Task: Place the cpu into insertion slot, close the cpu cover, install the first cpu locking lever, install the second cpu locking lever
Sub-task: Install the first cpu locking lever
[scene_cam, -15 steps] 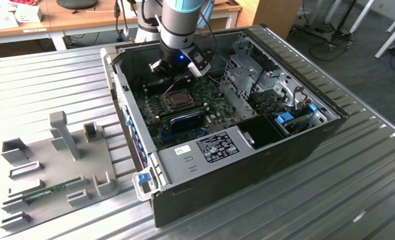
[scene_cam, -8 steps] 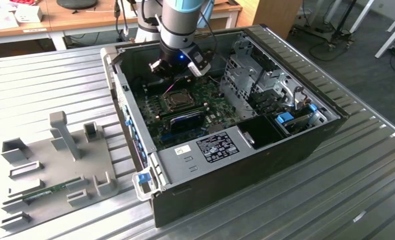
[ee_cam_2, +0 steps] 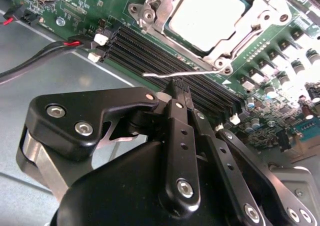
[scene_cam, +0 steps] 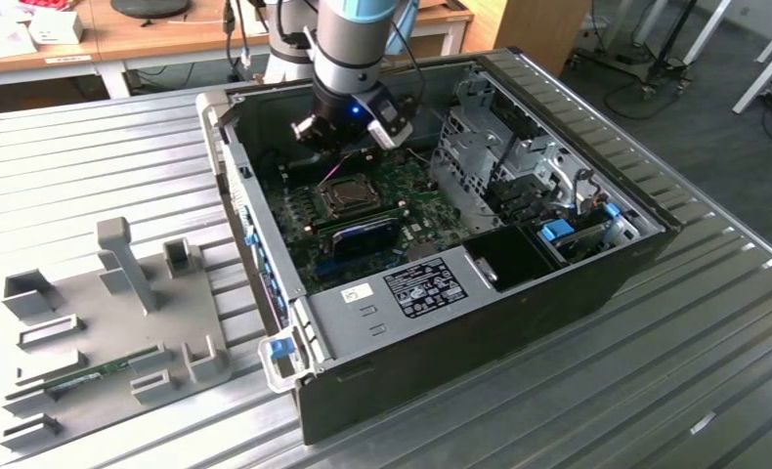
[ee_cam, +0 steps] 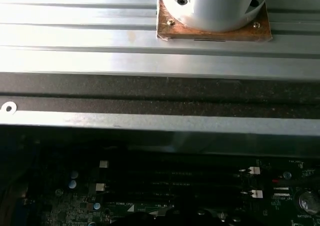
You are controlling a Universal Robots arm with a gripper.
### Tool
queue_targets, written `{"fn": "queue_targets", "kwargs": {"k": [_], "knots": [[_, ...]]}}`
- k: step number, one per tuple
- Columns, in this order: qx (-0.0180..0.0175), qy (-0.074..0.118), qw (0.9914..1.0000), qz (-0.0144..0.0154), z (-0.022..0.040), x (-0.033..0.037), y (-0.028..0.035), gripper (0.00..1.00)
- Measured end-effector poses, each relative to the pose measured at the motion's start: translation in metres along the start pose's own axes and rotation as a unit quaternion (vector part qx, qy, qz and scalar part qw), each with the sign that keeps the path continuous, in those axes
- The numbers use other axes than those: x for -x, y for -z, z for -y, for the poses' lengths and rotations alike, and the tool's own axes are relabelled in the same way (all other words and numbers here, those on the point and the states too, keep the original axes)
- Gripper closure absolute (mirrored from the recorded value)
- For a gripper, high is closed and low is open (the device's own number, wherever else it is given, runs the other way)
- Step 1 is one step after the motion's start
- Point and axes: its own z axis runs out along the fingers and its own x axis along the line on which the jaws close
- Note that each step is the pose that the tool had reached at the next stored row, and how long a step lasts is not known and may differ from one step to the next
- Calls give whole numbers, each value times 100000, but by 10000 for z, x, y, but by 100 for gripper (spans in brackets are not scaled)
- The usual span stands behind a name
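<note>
In the second wrist view the cpu (ee_cam_2: 207, 13) lies flat in the insertion slot (scene_cam: 348, 194), its pale grey top showing through the window of the cpu cover (ee_cam_2: 260, 23), which is folded down over it. A thin silvery locking lever (ee_cam_2: 200, 73) sticks out from the socket's corner, across the black memory slots (ee_cam_2: 150, 48). My gripper (ee_cam_2: 179, 86) is shut, its black fingertips pressed together at about this lever's middle, touching it or just under it. In the exterior view the gripper (scene_cam: 348, 149) hangs inside the open computer case, just behind the socket.
The case walls (scene_cam: 236, 176) and a metal drive cage (scene_cam: 491, 147) hem in the board. Red and black cables (ee_cam_2: 50, 48) run beside the memory slots. A grey fixture plate (scene_cam: 112, 313) with upright holders lies on the ribbed metal table (scene_cam: 699, 371) at the exterior view's left.
</note>
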Motion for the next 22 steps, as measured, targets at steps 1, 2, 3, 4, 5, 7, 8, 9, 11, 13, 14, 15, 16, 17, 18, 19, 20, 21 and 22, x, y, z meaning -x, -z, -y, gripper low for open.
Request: {"fn": "queue_targets", "kwargs": {"k": [1,2,3,4,5,7,8,9,11,13,14,15,16,17,18,19,20,21,22], "knots": [[-1,-5,100000,1,2,0,1,90],[2,-4,100000,1,4,0,1,90],[-3,-3,100000,-1,4,2,1,90],[-3,0,100000,-3,4,4,1,90],[-3,5,100000,-4,5,8,1,90],[0,0,100000,-2,6,15,0,90],[-3,1,100000,-2,6,17,0,90],[-3,-6,100000,2,5,19,0,90],[1,-3,100000,1,5,21,-1,90],[-5,-1,100000,-3,6,22,-3,90],[-1,-1,100000,2,7,22,-6,90],[1,-3,100000,0,8,21,-8,90],[-4,-1,100000,0,9,21,-10,90],[1,0,100000,1,10,21,-13,90],[1,-1,100000,0,11,21,-16,90],[3,0,100000,2,12,21,-20,90],[0,1,100000,0,13,22,-23,90],[-3,5,100000,-3,15,24,-28,90],[-1,8,100000,-2,16,27,-33,90]]}}
